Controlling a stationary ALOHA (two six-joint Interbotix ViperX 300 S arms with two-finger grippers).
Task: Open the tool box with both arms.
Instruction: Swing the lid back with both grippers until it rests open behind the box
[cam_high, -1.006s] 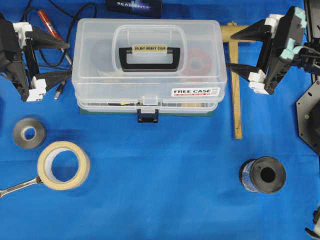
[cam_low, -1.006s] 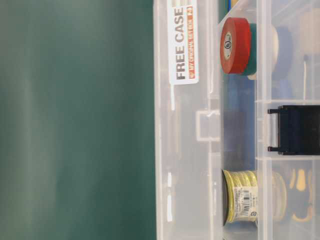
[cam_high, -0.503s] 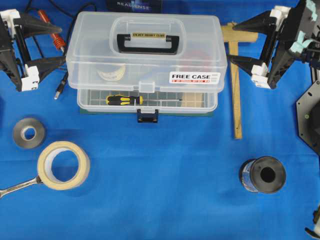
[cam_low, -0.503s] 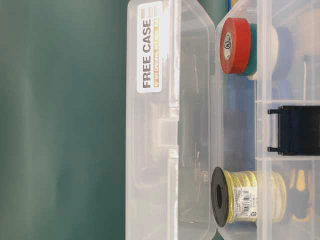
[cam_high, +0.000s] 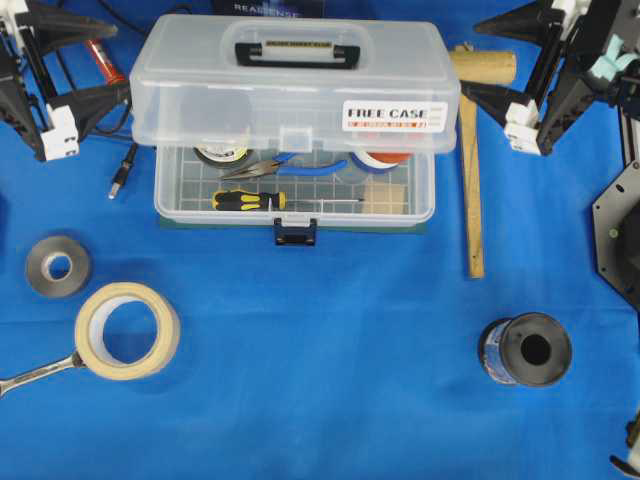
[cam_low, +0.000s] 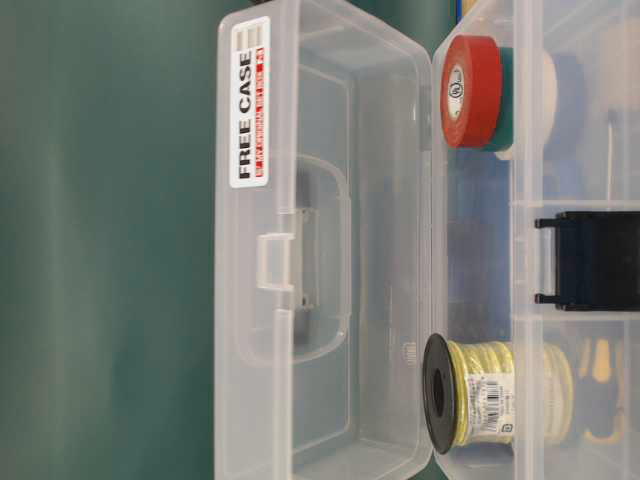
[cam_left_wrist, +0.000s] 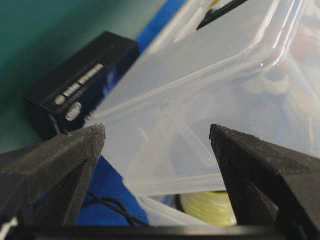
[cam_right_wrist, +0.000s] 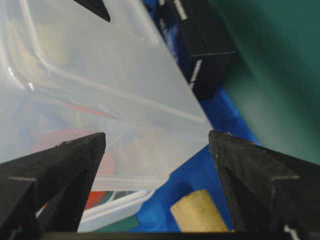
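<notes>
Blue cloth covers the bench (cam_high: 330, 380), and nearest me lie the loose bits: a roll of masking tape (cam_high: 128, 330) at the left, a small grey roll (cam_high: 57, 266) beyond it, a dark spool (cam_high: 526, 350) at the right. Past these sits the tool box (cam_high: 295, 140), square to the front edge. Its dark blue latch (cam_high: 296, 233) hangs undone and the clear lid (cam_high: 295, 85) is tipped up and back on its rear hinge, so the tray shows a yellow-handled screwdriver (cam_high: 250, 200), pliers (cam_high: 262, 168) and rolls of tape.

Further back, the left tool (cam_high: 92, 62) stands at the lid's left end and the right tool (cam_high: 498, 58) at its right end, each with its fingers wide apart. From the wrist views the lid edge sits between each pair of tips; I cannot tell whether any tip touches it. A wooden mallet (cam_high: 470, 160) lies just beside the box on the right.

By my reading the lid is partway through its swing. Next both arms need to carry the two ends back evenly until the lid rests fully open.
</notes>
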